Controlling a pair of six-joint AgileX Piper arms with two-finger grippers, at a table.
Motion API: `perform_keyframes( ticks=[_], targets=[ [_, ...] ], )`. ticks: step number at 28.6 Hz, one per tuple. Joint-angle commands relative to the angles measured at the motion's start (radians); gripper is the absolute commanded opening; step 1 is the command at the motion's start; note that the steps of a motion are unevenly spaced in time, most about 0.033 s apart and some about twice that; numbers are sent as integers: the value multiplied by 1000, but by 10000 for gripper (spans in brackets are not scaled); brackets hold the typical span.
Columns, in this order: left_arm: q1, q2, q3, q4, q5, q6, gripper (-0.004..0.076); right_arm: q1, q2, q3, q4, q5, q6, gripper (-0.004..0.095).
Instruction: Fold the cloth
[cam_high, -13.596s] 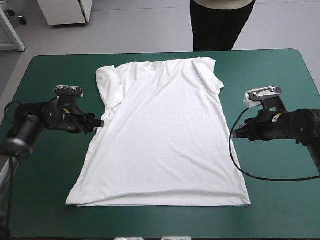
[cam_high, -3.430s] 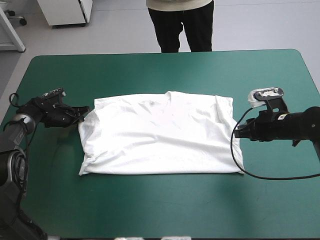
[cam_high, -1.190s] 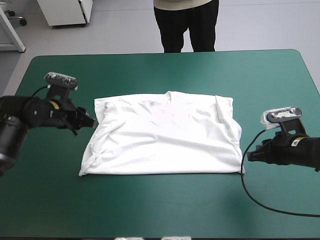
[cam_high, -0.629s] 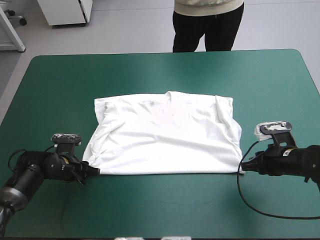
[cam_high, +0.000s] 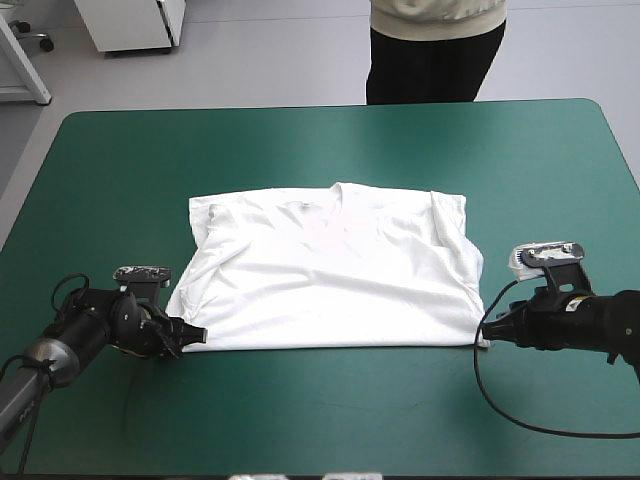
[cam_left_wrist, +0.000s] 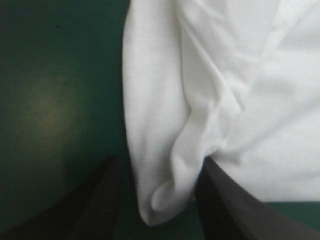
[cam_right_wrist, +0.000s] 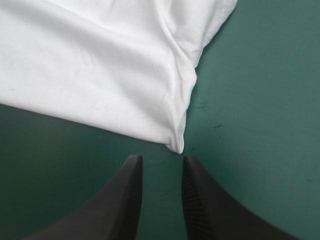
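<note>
We are seeing the white short-sleeved fabric T-shirt (cam_high: 325, 270) lying folded in half on the teal-green table cover (cam_high: 330, 150), around the middle of the table and well apart from every edge. Its long axis is running from the table's left edge towards its right edge. The neckline is pointing at the far edge, and a straight long edge is facing the near edge.

The left gripper (cam_high: 190, 335), with its two black fin-shaped fingers (cam_left_wrist: 95, 200), is sitting low at the T-shirt's near-left corner (cam_left_wrist: 157, 205). Its fingers are standing wide apart, and the rounded, bunched corner is lying between them, not pinched. The right gripper (cam_high: 487, 335) is waiting at the near-right corner (cam_right_wrist: 177, 144), its fingers parted by a narrow gap and holding nothing. The corner's tip is sitting just ahead of that gap, with cover showing between.

We are judging the cloth to be light, soft and limp. It is likely to sag and drag rather than hold a shape, and its layers may slide apart. So we are thinking the hold belongs on these two near corners, taking all layers together, with the right fingers needing to reach further in first.
</note>
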Motion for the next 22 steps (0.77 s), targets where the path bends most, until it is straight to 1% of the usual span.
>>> perform_keyframes(
  ticks=[1, 2, 5, 7, 9, 11, 12, 17, 22],
  targets=[
    [2, 26, -8, 11, -12, -12, 299, -7, -10, -23, 24, -27, -11, 266],
    [2, 30, -8, 11, -2, 2, 209, -7, -6, -23, 24, -10, -11, 267],
    [2, 31, -8, 27, -8, 11, 3, -7, 17, -16, 10, 2, -13, 279],
    [2, 31, -8, 28, -13, 16, -9, -7, 41, -2, 30, -15, -30, 318],
    [2, 31, -8, 28, -15, 16, -9, -7, 75, 8, 78, -25, -56, 357],
    [2, 31, -8, 28, -15, 24, -9, -7, 117, 16, 127, -35, -84, 382],
    [2, 31, -8, 28, -15, 30, -9, -5, 143, 17, 133, -42, -94, 386],
    [2, 31, -8, 29, -11, 30, -9, 37, 250, 17, 35, -95, -64, 386],
    [2, 31, -8, 29, -11, 30, -9, 84, 330, 17, 32, -132, -63, 386]
  ],
)
